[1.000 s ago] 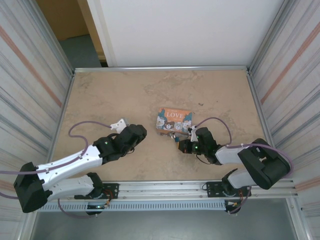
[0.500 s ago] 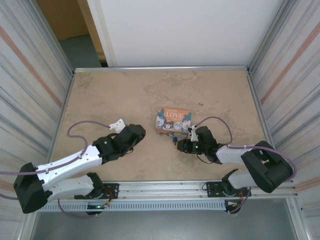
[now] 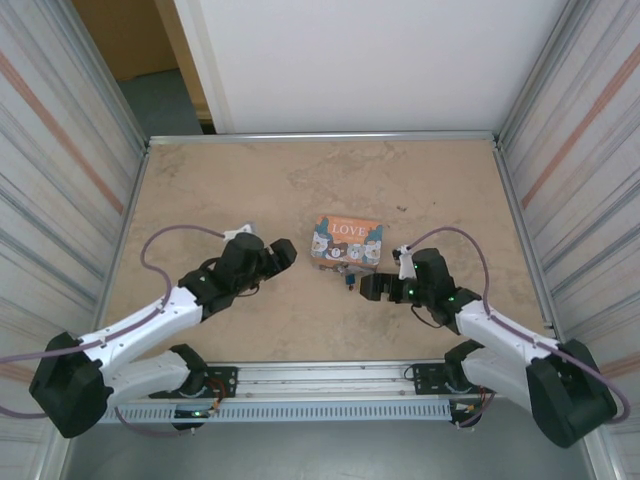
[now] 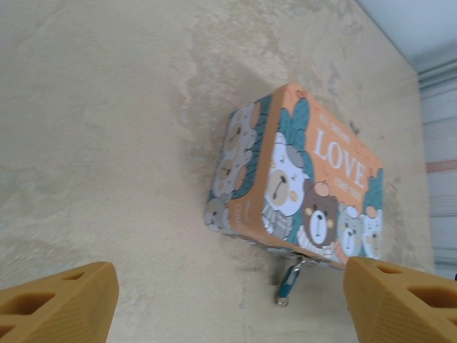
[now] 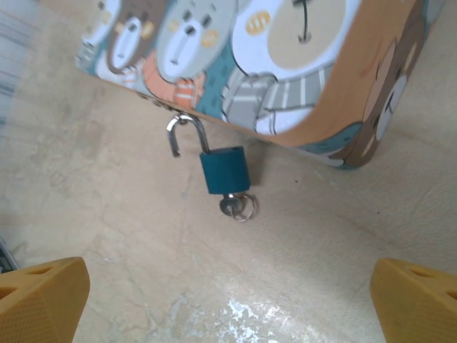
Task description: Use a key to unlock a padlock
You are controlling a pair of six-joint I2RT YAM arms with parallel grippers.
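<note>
Since a second ago the right gripper (image 3: 366, 287) has backed off to the right of the padlock (image 3: 348, 281), which it then covered. The left gripper (image 3: 283, 252) has barely moved. Both pairs of jaws stand spread wide, gripping nothing. The padlock lies on the table (image 3: 230, 190) just beside the box's near edge. The right wrist view shows detail the top view does not: the shackle (image 5: 184, 132) is swung free at one end, and a key (image 5: 235, 207) sits in the body's base. The box is closed, its contents hidden.
</note>
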